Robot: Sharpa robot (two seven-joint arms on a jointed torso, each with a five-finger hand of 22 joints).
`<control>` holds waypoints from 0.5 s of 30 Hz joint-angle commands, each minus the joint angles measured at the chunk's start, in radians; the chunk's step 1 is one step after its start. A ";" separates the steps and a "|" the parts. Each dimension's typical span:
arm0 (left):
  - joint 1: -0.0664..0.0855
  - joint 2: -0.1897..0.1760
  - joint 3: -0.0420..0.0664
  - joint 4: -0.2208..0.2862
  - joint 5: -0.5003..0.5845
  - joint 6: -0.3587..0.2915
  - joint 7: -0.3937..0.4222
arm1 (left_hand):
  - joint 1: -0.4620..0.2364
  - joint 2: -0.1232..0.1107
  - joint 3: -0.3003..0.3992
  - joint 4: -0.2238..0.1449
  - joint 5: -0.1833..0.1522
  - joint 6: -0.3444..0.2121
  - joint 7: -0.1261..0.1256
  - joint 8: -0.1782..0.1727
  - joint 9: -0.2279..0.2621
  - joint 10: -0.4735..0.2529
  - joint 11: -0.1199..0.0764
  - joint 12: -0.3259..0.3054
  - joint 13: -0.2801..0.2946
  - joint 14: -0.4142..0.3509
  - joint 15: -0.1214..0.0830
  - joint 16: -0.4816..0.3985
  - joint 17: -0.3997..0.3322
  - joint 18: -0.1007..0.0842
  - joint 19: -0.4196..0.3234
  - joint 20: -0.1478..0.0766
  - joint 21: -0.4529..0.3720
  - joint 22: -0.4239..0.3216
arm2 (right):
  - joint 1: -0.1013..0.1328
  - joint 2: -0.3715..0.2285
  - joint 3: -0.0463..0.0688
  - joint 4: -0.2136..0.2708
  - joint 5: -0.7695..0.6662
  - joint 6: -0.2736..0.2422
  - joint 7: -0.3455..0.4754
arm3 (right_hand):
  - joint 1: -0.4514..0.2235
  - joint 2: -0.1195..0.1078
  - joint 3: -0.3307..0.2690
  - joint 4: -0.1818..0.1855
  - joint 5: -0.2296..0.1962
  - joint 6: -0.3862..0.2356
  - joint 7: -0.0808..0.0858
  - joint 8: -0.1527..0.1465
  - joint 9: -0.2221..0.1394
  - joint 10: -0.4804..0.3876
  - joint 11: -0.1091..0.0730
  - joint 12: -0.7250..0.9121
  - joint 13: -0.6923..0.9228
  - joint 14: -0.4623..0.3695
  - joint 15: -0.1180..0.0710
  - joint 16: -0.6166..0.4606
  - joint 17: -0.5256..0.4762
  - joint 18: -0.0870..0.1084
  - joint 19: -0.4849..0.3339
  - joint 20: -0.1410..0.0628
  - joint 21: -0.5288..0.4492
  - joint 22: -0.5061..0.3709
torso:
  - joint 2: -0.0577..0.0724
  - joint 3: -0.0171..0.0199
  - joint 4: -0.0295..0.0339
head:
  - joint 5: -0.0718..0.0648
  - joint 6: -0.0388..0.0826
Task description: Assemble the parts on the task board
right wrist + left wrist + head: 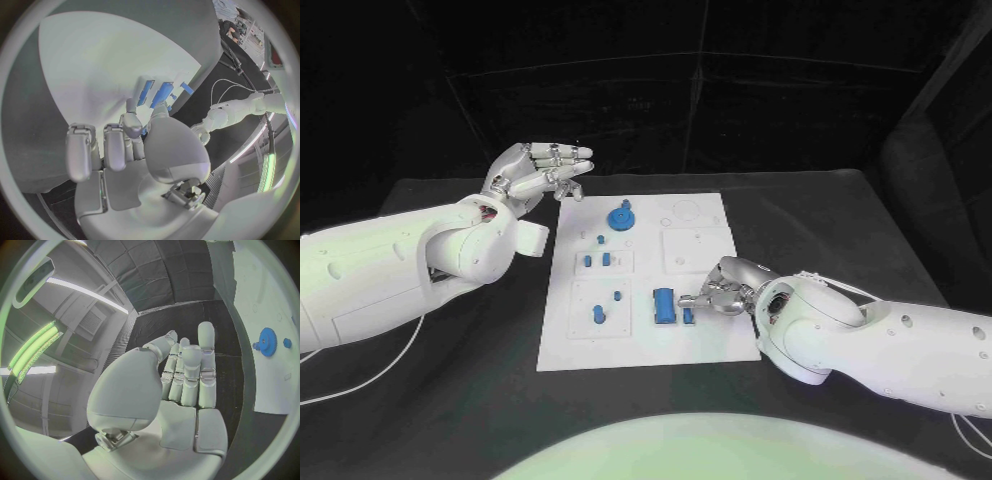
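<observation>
Both arms are glossy white, built of rounded, bulbous shells; the left arm (401, 265) shows reddish wiring in an open gap near its wrist, and a thin white cable (365, 375) trails from beneath it; the right arm (877, 340) carries small dark screws along its shell; the left hand (538, 170) and right hand (727, 284) are silver, with segmented metallic fingers (199, 365) and smooth pale palm plates.

The right hand (134, 145) hangs over the white task board (94, 75), its fingers (80, 150) curled down toward the plate. Just beyond the fingertips lie blue parts (161, 94), long pieces side by side near the board's edge, with a smaller one (187, 88) beside them. Whether the fingertips touch a part cannot be told. Past that edge, a white cable (228, 85) hangs from the left arm.
</observation>
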 commanded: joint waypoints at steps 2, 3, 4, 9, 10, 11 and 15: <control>0.001 -0.002 0.001 0.002 0.001 0.012 0.001 | -0.005 0.008 -0.003 -0.004 -0.001 -0.008 0.000 0.005 0.000 -0.007 0.000 0.007 -0.001 -0.008 -0.002 -0.005 -0.001 0.007 -0.006 0.004 -0.005 -0.001 | 0.002 -0.019 0.000 0.014 -0.010 0.014 0.068 | 0.060 0.004 0.009 -0.018 -0.005 -0.008 0.001 -0.004 0.004 -0.009 0.000 -0.006 0.000 0.059 0.007 -0.007 0.011 -0.011 0.054 0.006 -0.006 0.206 | -0.001 0.0000 0.0003 | 0.001 0.002; 0.001 -0.002 0.001 0.002 0.001 0.012 0.001 | -0.005 0.008 -0.003 -0.004 -0.001 -0.008 0.000 0.005 0.000 -0.007 0.000 0.007 -0.001 -0.008 -0.002 -0.005 -0.001 0.007 -0.006 0.004 -0.005 -0.001 | 0.002 -0.023 0.000 0.016 -0.009 0.019 0.079 | 0.078 0.003 0.012 -0.024 -0.005 -0.009 0.001 -0.004 0.006 -0.009 0.000 -0.006 0.000 0.059 0.007 -0.008 0.011 -0.011 0.054 0.006 -0.006 0.206 | 0.000 0.0001 0.0007 | 0.002 0.003; 0.001 -0.002 0.001 0.002 0.001 0.011 0.001 | -0.005 0.008 -0.003 -0.004 -0.001 -0.008 0.000 0.005 0.000 -0.007 0.000 0.007 -0.001 -0.008 -0.002 -0.005 -0.001 0.007 -0.006 0.004 -0.005 -0.001 | 0.002 -0.030 0.000 0.019 -0.008 0.021 0.093 | 0.095 0.003 0.014 -0.029 -0.005 -0.009 0.001 -0.005 0.007 -0.009 0.000 -0.006 0.001 0.059 0.007 -0.008 0.011 -0.011 0.054 0.006 -0.006 0.207 | 0.000 0.0000 0.0007 | 0.002 0.003; 0.001 -0.002 0.001 0.001 0.001 0.012 0.002 | -0.005 0.008 -0.003 -0.004 -0.001 -0.008 0.000 0.005 0.000 -0.007 0.000 0.007 -0.001 -0.008 -0.002 -0.005 -0.001 0.007 -0.006 0.004 -0.005 -0.001 | 0.002 -0.062 0.000 0.028 0.025 -0.048 0.185 | 0.154 0.009 0.021 -0.042 0.034 -0.040 0.012 -0.023 0.005 -0.015 0.008 -0.013 -0.003 0.056 0.013 -0.019 -0.005 -0.007 0.044 0.010 -0.017 0.197 | -0.003 -0.0001 -0.0012 | 0.000 0.014; 0.001 -0.002 0.001 0.000 0.001 0.012 0.003 | -0.005 0.008 -0.003 -0.004 -0.001 -0.008 0.000 0.005 0.000 -0.007 0.000 0.007 -0.001 -0.008 -0.002 -0.005 -0.001 0.007 -0.006 0.004 -0.005 -0.001 | 0.002 -0.071 0.000 0.028 0.056 -0.071 0.227 | 0.162 0.010 0.022 -0.044 0.054 -0.048 0.015 -0.028 0.004 -0.018 0.010 -0.016 -0.005 0.054 0.015 -0.024 -0.012 -0.006 0.040 0.012 -0.022 0.192 | -0.004 0.0000 -0.0014 | 0.001 0.017; 0.001 -0.002 0.001 -0.001 0.001 0.012 0.003 | -0.005 0.008 -0.003 -0.004 -0.001 -0.008 0.000 0.005 0.000 -0.007 0.000 0.007 -0.001 -0.008 -0.002 -0.005 -0.001 0.007 -0.006 0.004 -0.005 -0.001 | 0.002 -0.079 0.000 0.026 0.101 -0.092 0.283 | 0.172 0.012 0.023 -0.046 0.075 -0.056 0.019 -0.033 0.004 -0.020 0.013 -0.018 -0.006 0.053 0.018 -0.028 -0.018 -0.004 0.035 0.014 -0.027 0.187 | -0.004 0.0004 -0.0012 | 0.001 0.022; 0.001 0.001 0.001 -0.007 0.001 0.012 0.004 | -0.008 0.007 -0.004 -0.002 -0.001 -0.008 0.001 0.006 0.000 -0.010 0.001 0.008 -0.002 -0.009 -0.002 -0.005 -0.003 0.007 -0.007 0.004 -0.006 -0.002 | 0.013 -0.101 0.000 -0.009 0.344 -0.133 0.527 | 0.253 0.027 0.039 -0.081 0.136 -0.089 0.035 -0.054 0.001 -0.100 0.026 -0.159 -0.113 0.019 0.027 -0.126 -0.152 0.026 -0.048 0.024 -0.121 0.097 | -0.009 0.0000 -0.0013 | -0.006 0.047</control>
